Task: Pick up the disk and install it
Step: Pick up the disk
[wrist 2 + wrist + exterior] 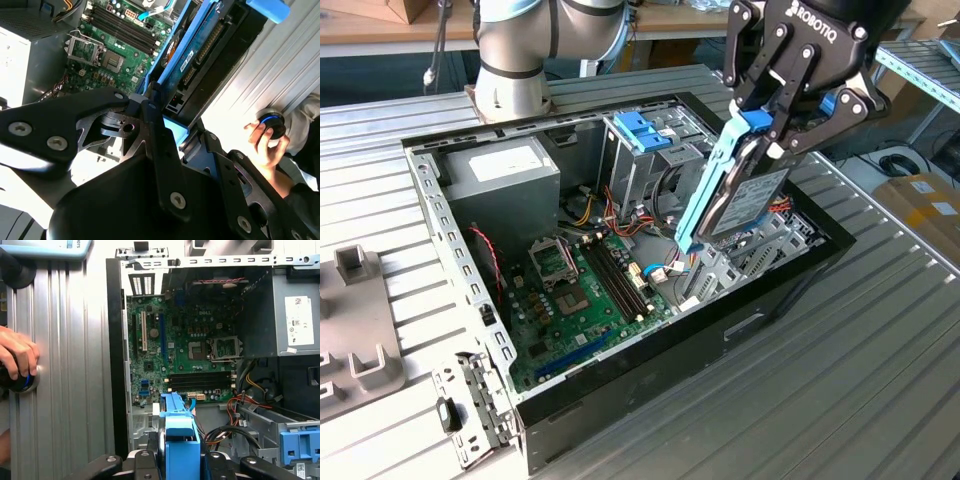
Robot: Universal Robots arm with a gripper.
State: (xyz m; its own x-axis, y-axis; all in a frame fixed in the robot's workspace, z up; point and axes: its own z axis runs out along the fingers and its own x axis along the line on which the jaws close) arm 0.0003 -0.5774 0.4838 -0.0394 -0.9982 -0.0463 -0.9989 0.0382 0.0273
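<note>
The disk [752, 196] is a silver-grey drive with a white label and a blue carrier frame [704, 200]. It hangs tilted on edge above the right end of the open computer case [442, 225], over the drive bay [760, 255]. My gripper [775, 125] is shut on the disk's upper end, fingers on either side of the blue frame. In the second wrist view the disk [202, 47] runs away from the gripper [165, 117] toward the motherboard. In the first wrist view the blue frame [179, 432] sticks out between the fingers.
Inside the case lie the green motherboard [588, 290], a grey power supply box [502, 170] and a drive cage with a blue latch [642, 130]. A person's hand [19, 356] rests on a round knob on the ribbed table. Grey fixtures [360, 335] stand at the exterior view's left.
</note>
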